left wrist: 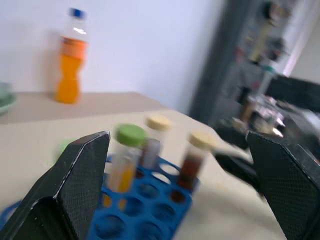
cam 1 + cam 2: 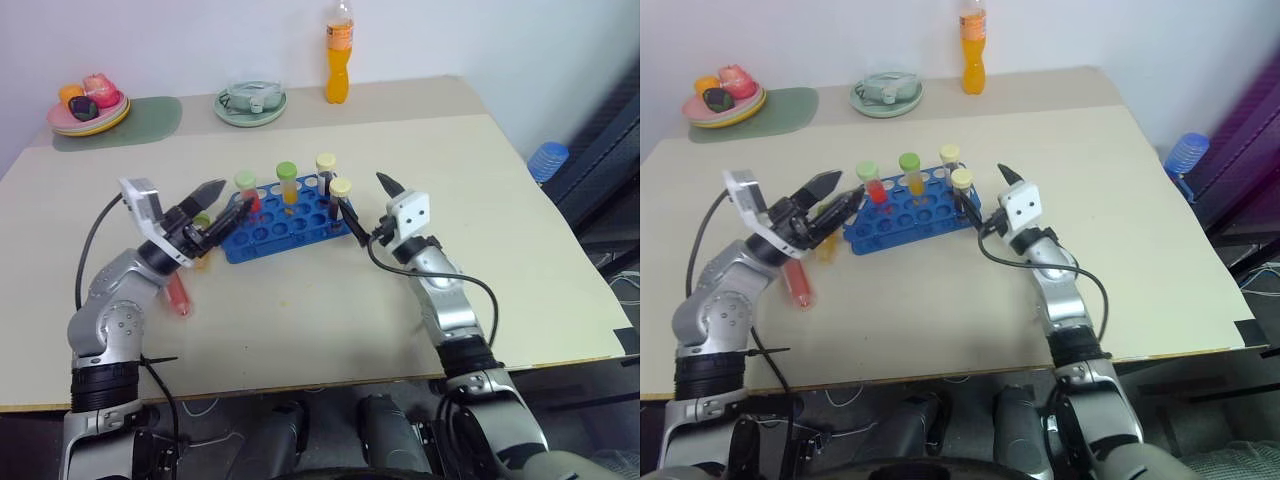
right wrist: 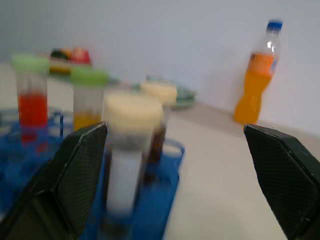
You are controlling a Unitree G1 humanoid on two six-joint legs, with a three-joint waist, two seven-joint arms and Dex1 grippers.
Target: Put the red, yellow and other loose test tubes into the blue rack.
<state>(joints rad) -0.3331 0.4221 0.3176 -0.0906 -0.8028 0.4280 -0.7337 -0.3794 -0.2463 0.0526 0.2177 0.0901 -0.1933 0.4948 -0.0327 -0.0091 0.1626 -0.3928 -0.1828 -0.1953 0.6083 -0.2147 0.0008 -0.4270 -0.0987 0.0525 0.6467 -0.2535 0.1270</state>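
- The right gripper (image 2: pixel 362 199) stood with its jaws spread wide and holding nothing, just right of the blue rack (image 2: pixel 285 222); one finger lay close beside the near cream-capped tube (image 2: pixel 340 192), though contact could not be told.
- The left gripper (image 2: pixel 225 205) also had its jaws wide apart and empty, at the rack's left end, its fingers near the red tube with the green cap (image 2: pixel 247 187).
- Four capped tubes stood upright in the rack: the red one at the left, a yellow-orange one with a green cap (image 2: pixel 288 183) to its right, then a cream-capped tube at the far right corner (image 2: pixel 326 168) and the near cream-capped one — both with dark liquid in the right wrist view.
- Two more tubes lay loose on the tabletop (image 2: pixel 300 320) left of the rack, partly behind the left arm — one with red liquid (image 2: pixel 178 297) nearer the front edge, and one with a green cap (image 2: pixel 826 247) just beside the rack's left end.
- Along the far edge sat a tall orange drink bottle (image 2: pixel 339 55), a pale green bowl on a saucer (image 2: pixel 251 101), and at the far left a plate of toy fruit (image 2: pixel 88 107) beside a green mat (image 2: pixel 150 118).
- A blue-capped container (image 2: pixel 548 158) showed beyond the tabletop's right edge.
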